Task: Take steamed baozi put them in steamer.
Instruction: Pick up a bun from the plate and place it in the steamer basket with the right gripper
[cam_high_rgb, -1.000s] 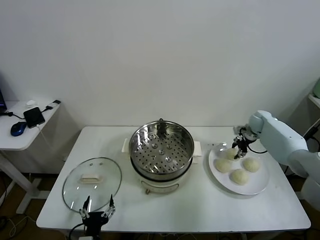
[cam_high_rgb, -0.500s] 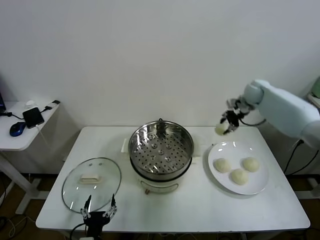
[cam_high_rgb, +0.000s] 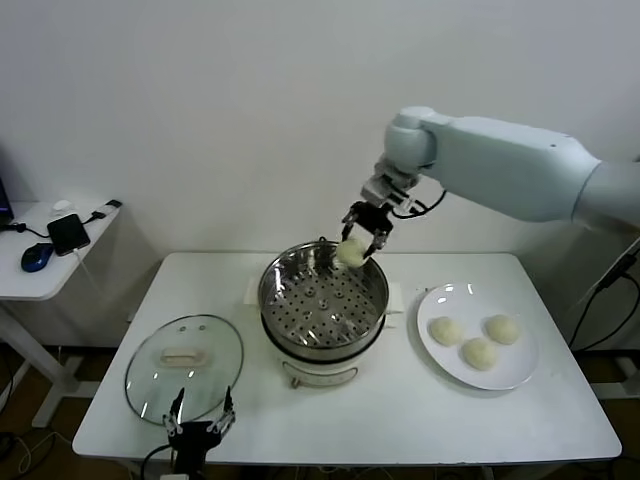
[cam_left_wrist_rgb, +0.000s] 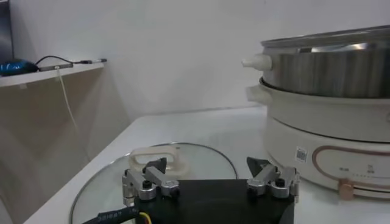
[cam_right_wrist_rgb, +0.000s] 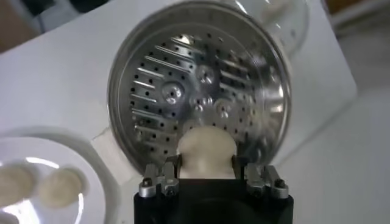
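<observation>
Left gripper (cam_high_rgb: 198, 425) idles spread open, left of the empty steamer (cam_high_rgb: 323, 300), over whose far rim the right gripper (cam_high_rgb: 360, 238) pinches one bun (cam_high_rgb: 351, 252); right of it, a plate (cam_high_rgb: 520, 370) holds three buns (cam_high_rgb: 479, 353).

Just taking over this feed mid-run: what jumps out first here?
The right gripper holds a baozi in the air above the steamer, whose perforated floor is bare. Three more baozi sit on the plate to the steamer's right. The glass lid lies flat at the table's front left, with the left gripper idle at its near edge.
</observation>
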